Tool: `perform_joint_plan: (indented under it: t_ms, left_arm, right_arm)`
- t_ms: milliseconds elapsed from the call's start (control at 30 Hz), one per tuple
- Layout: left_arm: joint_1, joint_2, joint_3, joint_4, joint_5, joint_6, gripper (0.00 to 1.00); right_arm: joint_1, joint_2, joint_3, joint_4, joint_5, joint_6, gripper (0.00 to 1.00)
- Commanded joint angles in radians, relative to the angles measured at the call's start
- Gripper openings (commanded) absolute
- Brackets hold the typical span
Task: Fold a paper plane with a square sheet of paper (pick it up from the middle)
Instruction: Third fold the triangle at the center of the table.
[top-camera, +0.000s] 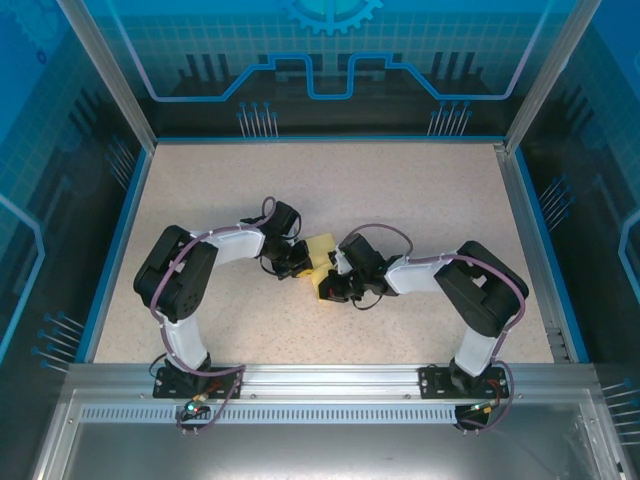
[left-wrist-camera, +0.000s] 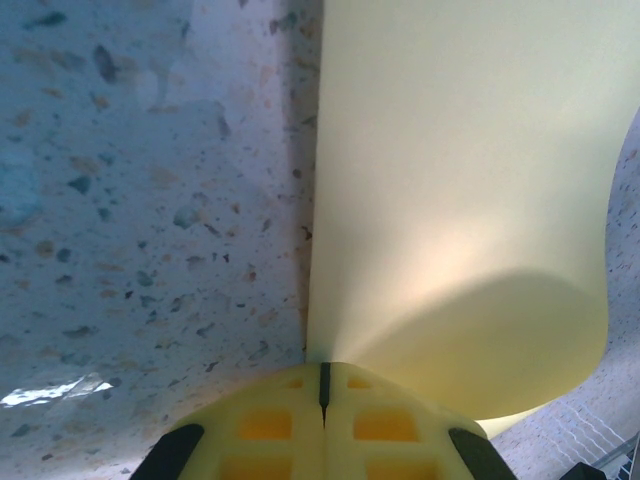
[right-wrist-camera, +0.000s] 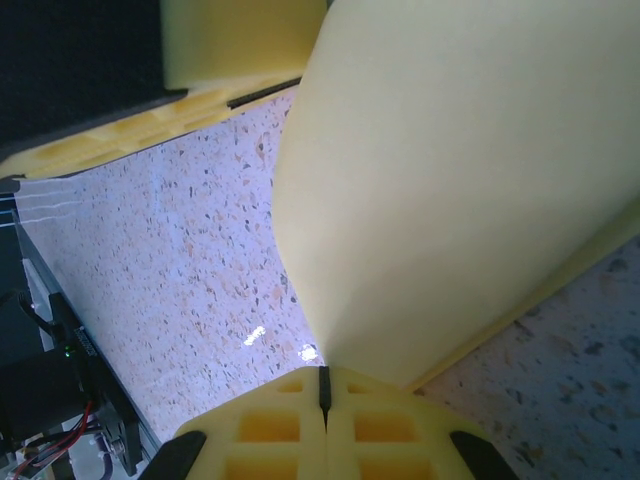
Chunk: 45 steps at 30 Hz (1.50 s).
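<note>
The square sheet of paper (top-camera: 320, 246) is bright yellow and hangs bent between both grippers above the middle of the table. My left gripper (top-camera: 302, 266) is shut on one edge of it; in the left wrist view the sheet (left-wrist-camera: 460, 200) rises from the closed fingertips (left-wrist-camera: 322, 372) and curls over to the right. My right gripper (top-camera: 336, 284) is shut on the other side; in the right wrist view the paper (right-wrist-camera: 460, 180) bows upward from the gripper (right-wrist-camera: 322, 376), with a second layer's edge below it. The left gripper's yellow fingers (right-wrist-camera: 235, 50) face it at upper left.
The speckled tabletop (top-camera: 330, 185) lies open toward the back and both sides, bounded by a blue rim (top-camera: 118, 240). An aluminium rail (top-camera: 330, 378) carries the arm bases at the near edge. Cables and electronics (right-wrist-camera: 60, 400) sit low left in the right wrist view.
</note>
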<state>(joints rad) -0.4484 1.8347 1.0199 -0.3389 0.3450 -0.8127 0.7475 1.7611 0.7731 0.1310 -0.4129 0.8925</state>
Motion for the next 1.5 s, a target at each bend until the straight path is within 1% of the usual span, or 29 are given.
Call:
perform_joint_plan:
  t_ms: [0,400,967,1233,1467]
  left_arm:
    - [-0.006,0.047,0.002,-0.039,-0.068,0.003,0.0]
    - [-0.006,0.043,0.005,-0.04,-0.063,0.004,0.0]
    - [-0.006,0.037,-0.001,-0.038,-0.064,0.003,0.0]
    - [-0.006,0.037,0.005,-0.042,-0.064,0.008,0.0]
    - [-0.006,0.038,0.005,-0.044,-0.064,0.01,0.0]
  right_arm:
    - [0.017,0.028,0.014,-0.028,-0.021,-0.021,0.0]
    - [0.017,0.046,0.028,-0.035,-0.007,-0.008,0.0]
    - [0.011,0.011,0.02,0.034,0.003,0.018,0.0]
    - [-0.011,-0.011,0.018,0.03,0.035,0.023,0.0]
    - [-0.031,-0.003,0.032,0.016,0.031,0.002,0.0]
